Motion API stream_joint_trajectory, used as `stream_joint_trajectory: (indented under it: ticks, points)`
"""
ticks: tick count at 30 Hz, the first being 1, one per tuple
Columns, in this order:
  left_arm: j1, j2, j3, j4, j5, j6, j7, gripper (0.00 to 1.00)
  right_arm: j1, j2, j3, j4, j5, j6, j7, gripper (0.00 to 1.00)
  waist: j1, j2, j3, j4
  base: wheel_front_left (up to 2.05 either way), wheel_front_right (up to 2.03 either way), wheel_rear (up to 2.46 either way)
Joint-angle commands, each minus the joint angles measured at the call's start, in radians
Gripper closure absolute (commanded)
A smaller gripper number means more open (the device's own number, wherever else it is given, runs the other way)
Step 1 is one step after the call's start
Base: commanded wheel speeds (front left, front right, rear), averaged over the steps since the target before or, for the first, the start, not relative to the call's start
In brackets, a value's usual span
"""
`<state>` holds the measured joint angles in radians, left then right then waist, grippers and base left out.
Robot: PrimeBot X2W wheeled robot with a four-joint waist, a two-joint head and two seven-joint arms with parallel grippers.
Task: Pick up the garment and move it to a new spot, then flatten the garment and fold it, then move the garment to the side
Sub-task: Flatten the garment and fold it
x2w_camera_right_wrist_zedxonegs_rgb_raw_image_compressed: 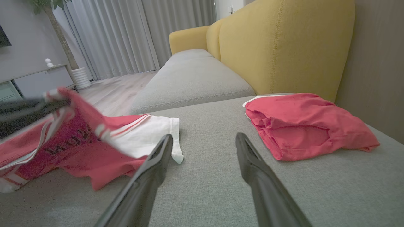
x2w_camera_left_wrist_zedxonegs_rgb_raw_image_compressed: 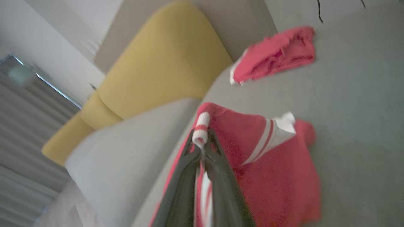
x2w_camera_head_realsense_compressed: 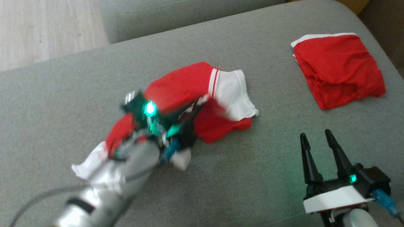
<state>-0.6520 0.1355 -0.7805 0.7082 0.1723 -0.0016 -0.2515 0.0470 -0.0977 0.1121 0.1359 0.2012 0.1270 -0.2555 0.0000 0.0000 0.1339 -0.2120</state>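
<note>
The garment (x2w_camera_head_realsense_compressed: pixel 186 85), a red shirt with white striped sleeves, lies crumpled on the grey sofa seat (x2w_camera_head_realsense_compressed: pixel 79 82), partly lifted at its middle. My left gripper (x2w_camera_head_realsense_compressed: pixel 200 101) is shut on a striped white-and-red edge of it. In the left wrist view that gripper (x2w_camera_left_wrist_zedxonegs_rgb_raw_image_compressed: pixel 202 142) pinches the rolled striped hem, and the red cloth (x2w_camera_left_wrist_zedxonegs_rgb_raw_image_compressed: pixel 271 170) hangs below it. The right wrist view shows the garment (x2w_camera_right_wrist_zedxonegs_rgb_raw_image_compressed: pixel 79 142) raised at the left by the left gripper (x2w_camera_right_wrist_zedxonegs_rgb_raw_image_compressed: pixel 60 102). My right gripper (x2w_camera_head_realsense_compressed: pixel 315 135) stands open and empty to the garment's right, fingers (x2w_camera_right_wrist_zedxonegs_rgb_raw_image_compressed: pixel 249 157) spread over bare cushion.
A second red garment (x2w_camera_head_realsense_compressed: pixel 339 69) lies folded at the seat's far right corner, ahead of the right gripper (x2w_camera_right_wrist_zedxonegs_rgb_raw_image_compressed: pixel 204 137). A yellow backrest (x2w_camera_right_wrist_zedxonegs_rgb_raw_image_compressed: pixel 284 41) rises behind it. Another grey cushion (x2w_camera_right_wrist_zedxonegs_rgb_raw_image_compressed: pixel 192 75) adjoins the seat, with wooden floor (x2w_camera_head_realsense_compressed: pixel 38 28) beyond.
</note>
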Motion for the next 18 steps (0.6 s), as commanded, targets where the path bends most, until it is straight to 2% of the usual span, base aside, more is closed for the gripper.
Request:
stream_joint_trajectory:
  ticks: [1, 7, 12, 15, 18]
  points:
    - [-0.121, 0.013, 0.028, -0.066, -0.010, -0.015, -0.010, 1.00, -0.018, 0.000, 0.025, -0.024, 0.002, 0.004, -0.006, 0.00, 0.0000, 0.0000, -0.016, -0.008, 0.00, 0.00, 0.00]
    - [-0.371, 0.028, 0.046, -0.157, -0.039, -0.082, -0.010, 1.00, -0.005, 0.014, 0.053, -0.009, 0.002, 0.004, -0.006, 0.00, 0.0000, 0.0000, -0.067, -0.034, 0.00, 0.00, 0.00]
    - [-0.526, 0.020, 0.099, -0.207, -0.104, -0.096, -0.010, 1.00, 0.019, 0.013, 0.046, -0.003, -0.001, 0.004, -0.006, 0.00, 0.0000, 0.0000, -0.111, -0.029, 0.00, 0.00, 0.00]
    - [-0.536, 0.035, 0.146, -0.216, -0.154, -0.091, -0.010, 1.00, 0.034, 0.009, 0.038, -0.008, -0.006, 0.004, -0.006, 0.00, 0.0000, 0.0000, -0.128, -0.013, 0.00, 0.00, 0.00]
    - [-0.450, 0.073, 0.182, -0.226, -0.205, -0.083, -0.010, 1.00, 0.046, 0.009, 0.023, -0.018, -0.010, 0.004, -0.006, 0.00, 0.0000, 0.0000, -0.132, 0.015, 0.00, 0.00, 0.00]
